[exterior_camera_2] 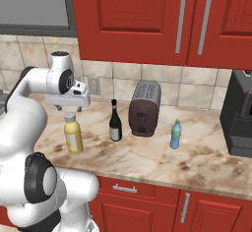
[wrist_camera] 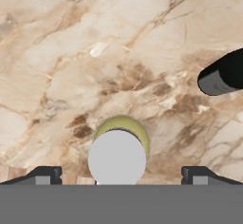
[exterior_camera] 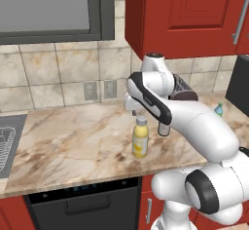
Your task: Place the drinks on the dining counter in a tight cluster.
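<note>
hand view: juice bottle point(wrist_camera: 117, 152) centred between wide-spread jaws.

My arm point(exterior_camera: 194, 122) is glossy white, built of rounded, bulbous segments with dark grey to black bands and discs at the joints. Its gripper point(exterior_camera_2: 70, 109) has a boxy white hand. From the hand camera, the fingertips point(wrist_camera: 45, 174) are small dark blocks with grey faces.
</note>
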You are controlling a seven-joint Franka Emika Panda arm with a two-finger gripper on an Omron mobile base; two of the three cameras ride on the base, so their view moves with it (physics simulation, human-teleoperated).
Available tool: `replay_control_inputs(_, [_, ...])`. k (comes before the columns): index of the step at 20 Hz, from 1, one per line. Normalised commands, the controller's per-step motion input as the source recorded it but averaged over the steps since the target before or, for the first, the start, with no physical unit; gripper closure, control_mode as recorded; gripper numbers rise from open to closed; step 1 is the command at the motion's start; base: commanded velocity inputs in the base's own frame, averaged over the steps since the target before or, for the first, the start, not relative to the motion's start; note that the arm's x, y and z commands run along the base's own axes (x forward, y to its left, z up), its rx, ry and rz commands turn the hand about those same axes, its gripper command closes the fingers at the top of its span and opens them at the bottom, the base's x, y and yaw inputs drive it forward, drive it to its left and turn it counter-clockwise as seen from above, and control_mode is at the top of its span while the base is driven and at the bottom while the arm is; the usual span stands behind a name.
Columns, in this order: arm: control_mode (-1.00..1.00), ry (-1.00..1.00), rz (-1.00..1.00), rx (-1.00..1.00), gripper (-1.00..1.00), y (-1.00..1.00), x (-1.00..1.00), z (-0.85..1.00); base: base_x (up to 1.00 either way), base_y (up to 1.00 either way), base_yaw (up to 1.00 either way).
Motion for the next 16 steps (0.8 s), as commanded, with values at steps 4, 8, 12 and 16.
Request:
replay_control_inputs(4, [-1.0,0.0,0.0,0.0,-1.0,0.0,0.0,-0.08,0.0,0.0,0.0])
replay_control_inputs(8, [-1.0,0.0,0.0,0.0,-1.0,0.02,0.0,-0.17,0.0,0.0,0.0])
replay_control_inputs(12, [-1.0,0.0,0.0,0.0,-1.0,0.05,0.0,-0.26,0.0,0.0,0.0])
replay_control_inputs(16, [-1.0,0.0,0.0,0.0,-1.0,0.05,0.0,-0.25,0.0,0.0,0.0])
